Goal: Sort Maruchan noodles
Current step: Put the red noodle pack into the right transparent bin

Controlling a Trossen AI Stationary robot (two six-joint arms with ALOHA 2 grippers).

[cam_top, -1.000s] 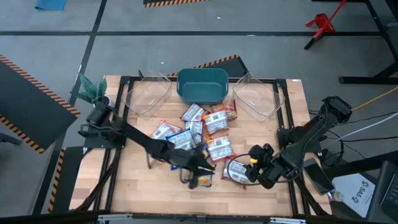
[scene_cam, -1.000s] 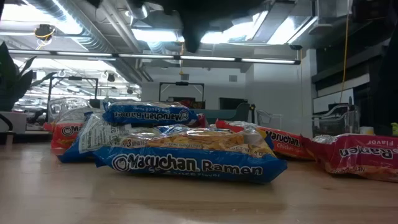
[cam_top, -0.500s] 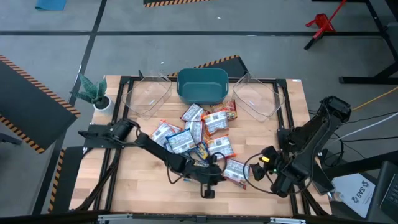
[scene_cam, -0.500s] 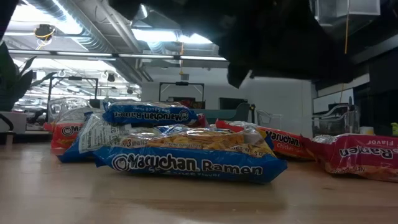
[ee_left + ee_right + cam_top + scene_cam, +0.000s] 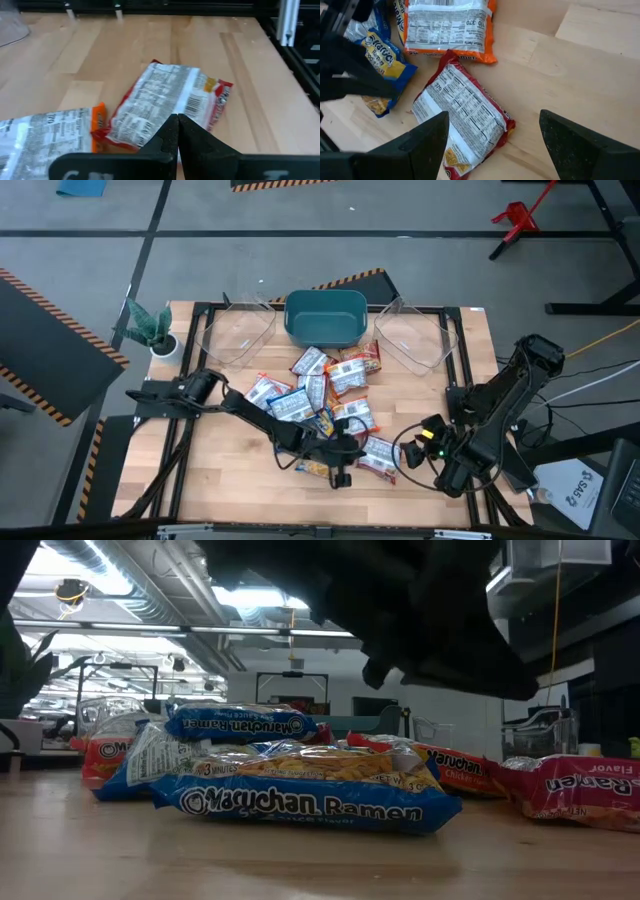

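The flat rectangular plastic Maruchan ramen packets (image 5: 322,390) lie in a loose heap on the middle of the pale wooden desk (image 5: 220,470), reaching from just in front of the teal plastic bin (image 5: 325,318) toward the near edge. The exact count is hard to fix because they overlap; about ten show from above.

Behind the heap stand three containers in a row: the teal bin in the middle, one clear plastic tray (image 5: 237,335) to its left and one clear plastic tray (image 5: 417,338) to its right. A small green plant in a pot (image 5: 148,328) sits at the desk's far left corner.

The left claw (image 5: 340,462) reaches across the near part of the desk and hangs over the front of the heap, its two dark fingers (image 5: 176,135) pressed together with nothing between them. Just ahead of it lies a red-edged packet (image 5: 170,107) turned printed-label side up, and beside that an orange-edged packet (image 5: 47,135), also label up.

The right claw (image 5: 425,448) is at the near right of the desk, spread wide and holding nothing. Between its fingers (image 5: 425,145) the same red-edged packet shows, with an orange-edged one and a blue-and-yellow packet (image 5: 382,70) near it.

At desk height a blue packet (image 5: 300,798) lies nearest, a second blue one (image 5: 240,724) stacked behind, and a red packet (image 5: 580,790) off to the side; a dark arm (image 5: 400,600) covers much of the upper scene.
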